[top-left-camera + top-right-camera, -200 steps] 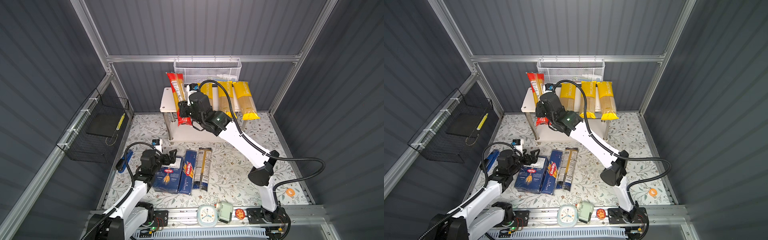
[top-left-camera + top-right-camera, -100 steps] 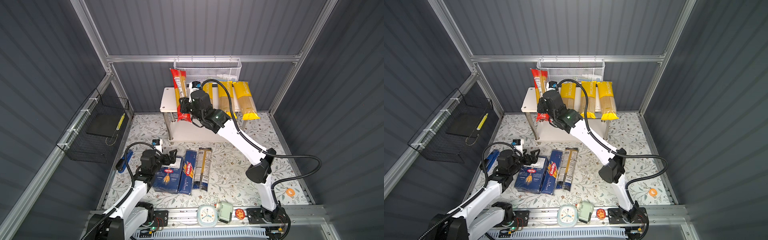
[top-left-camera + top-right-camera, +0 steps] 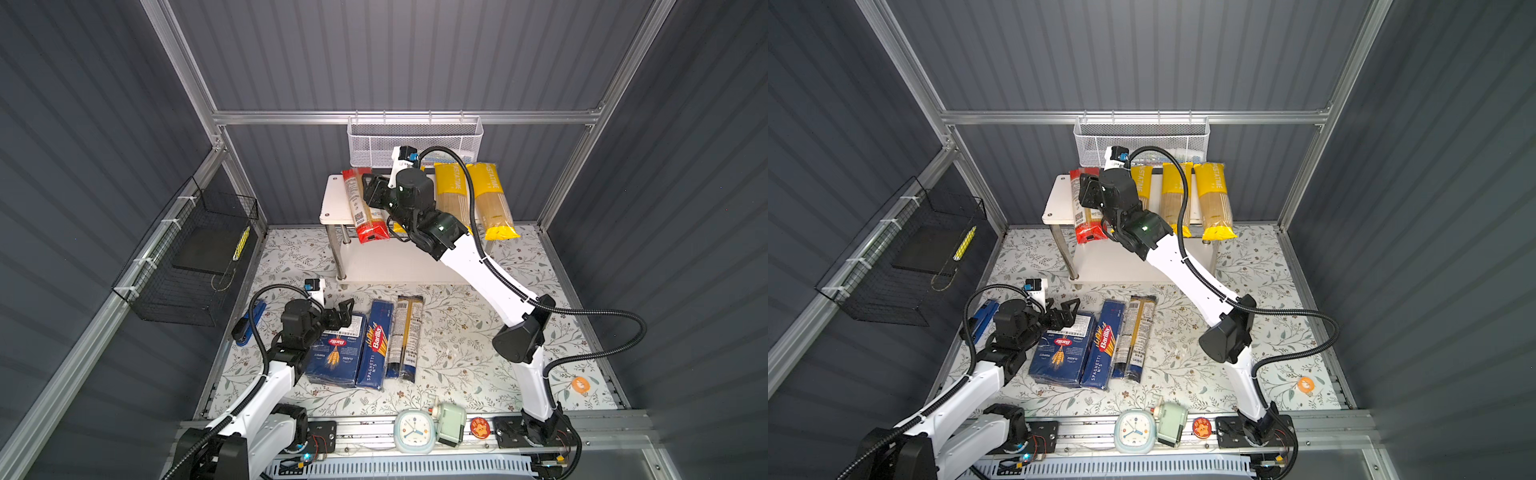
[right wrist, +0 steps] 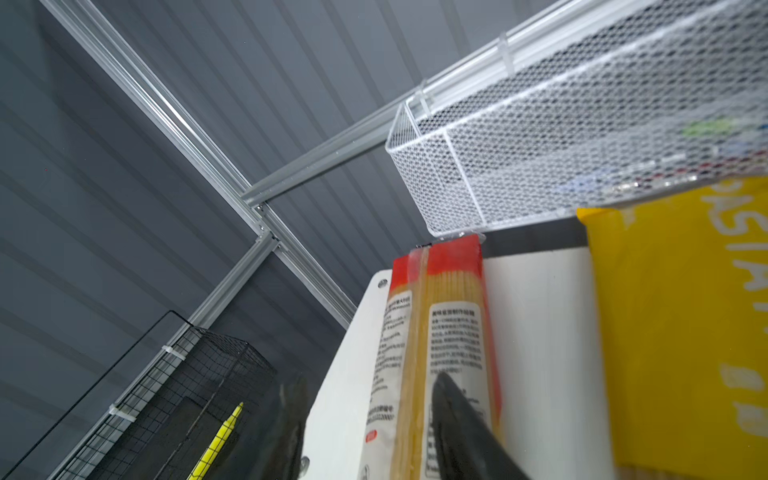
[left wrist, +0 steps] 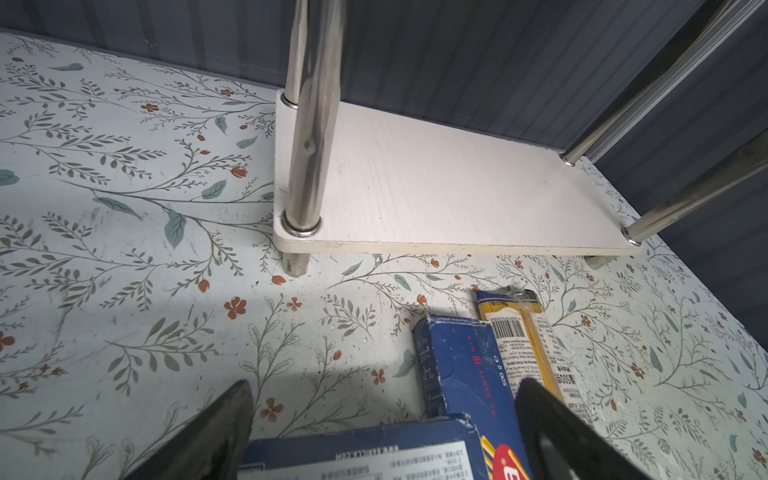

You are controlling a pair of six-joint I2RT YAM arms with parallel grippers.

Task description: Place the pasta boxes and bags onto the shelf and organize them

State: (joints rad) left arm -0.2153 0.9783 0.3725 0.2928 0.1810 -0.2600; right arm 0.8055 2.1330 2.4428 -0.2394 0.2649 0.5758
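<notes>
The white shelf (image 3: 332, 205) stands at the back. On its top board lie three yellow bags (image 3: 1212, 199) and the clear bag with red ends (image 3: 360, 203), whose near end overhangs the front edge. My right gripper (image 3: 372, 193) hovers over that bag, open: one finger (image 4: 457, 415) rests above the bag (image 4: 449, 316), the other is over the board too. On the floor lie the wide blue box (image 3: 334, 353), the narrow Spaghetti box (image 3: 376, 345) and the clear bag with dark ends (image 3: 405, 336). My left gripper (image 3: 343, 313) is open over the wide box's (image 5: 365, 453) far edge.
A white mesh basket (image 3: 415, 141) hangs just above the shelf's back. A black wire basket (image 3: 195, 257) with a yellow marker is on the left wall. A blue object (image 3: 253, 318) lies left of my left arm. A clock (image 3: 413, 430) sits on the front rail.
My right gripper pushed the red-ended bag up and back until it lay on the top board, then opened its jaws. The left arm has not moved.
</notes>
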